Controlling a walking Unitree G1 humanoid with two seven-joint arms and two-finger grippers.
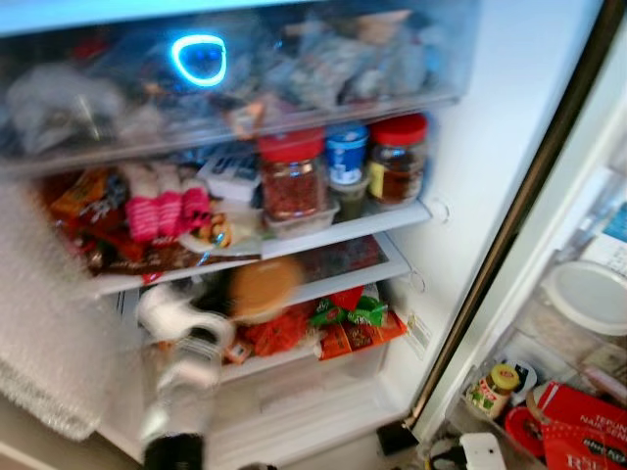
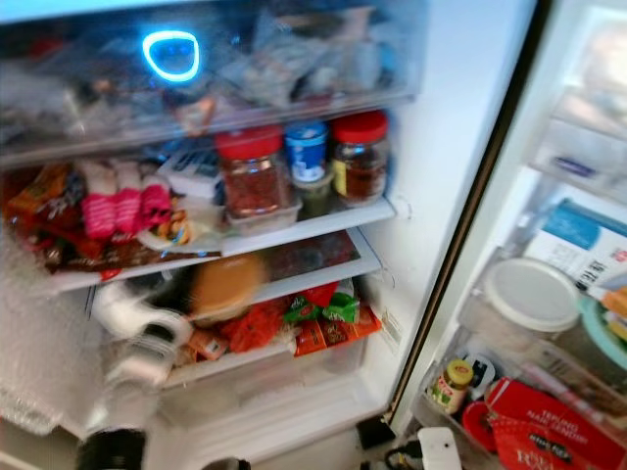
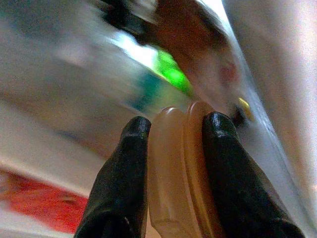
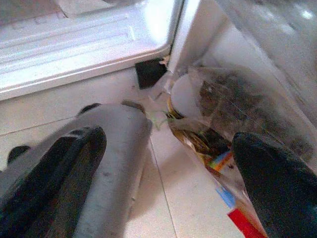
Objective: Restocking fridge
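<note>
Left gripper (image 3: 173,144) clamped on tan disc (image 3: 178,168), blurred at fridge (image 1: 460,176) shelf, right gripper (image 4: 168,163) fingers apart w/ nothing between, near floor.

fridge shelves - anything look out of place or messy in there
Nothing looks spilled or broken. The middle shelf is crammed: snack packets heaped on its left, jars packed on its right. The left gripper, shut on a tan round item, is blurred in front of the lower shelf.

The left gripper (image 3: 173,144) has its jaws closed on a tan, rounded, flat item (image 3: 176,168), one black finger (image 3: 124,183) pressed to each side. Behind it the scene is motion-blurred: a bright green patch (image 3: 171,74), a red smear (image 3: 44,206), pale surfaces.
</note>
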